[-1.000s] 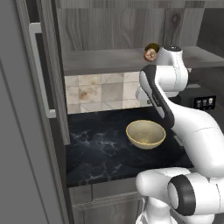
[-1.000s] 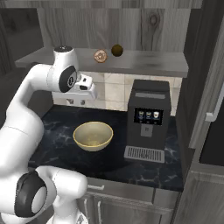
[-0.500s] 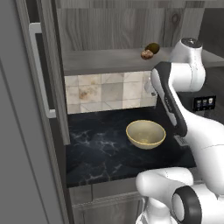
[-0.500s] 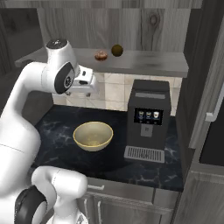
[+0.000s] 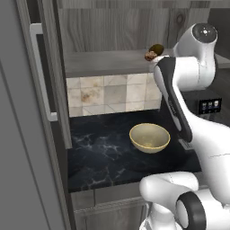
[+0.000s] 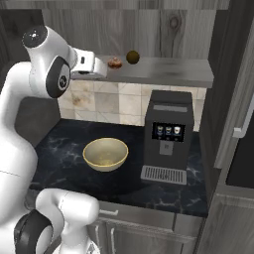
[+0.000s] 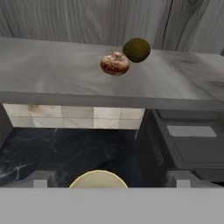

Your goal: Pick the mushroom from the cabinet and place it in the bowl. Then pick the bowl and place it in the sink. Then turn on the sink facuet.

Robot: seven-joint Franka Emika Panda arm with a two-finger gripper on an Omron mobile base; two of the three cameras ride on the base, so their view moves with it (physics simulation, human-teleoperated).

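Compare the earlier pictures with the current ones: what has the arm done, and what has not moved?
The arm has raised its hand a little and moved it in over the edge of the cabinet shelf, and the gripper has opened, now pointing at the mushroom without touching it. It took hold of nothing. The mushroom, the olive-brown lump, the bowl and the coffee machine stayed put.

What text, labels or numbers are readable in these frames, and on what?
None readable.
Coffee machine: its dark panel shows a row of small pale icons, too small to read.
Mushroom, bowl, cabinet shelf: no markings.
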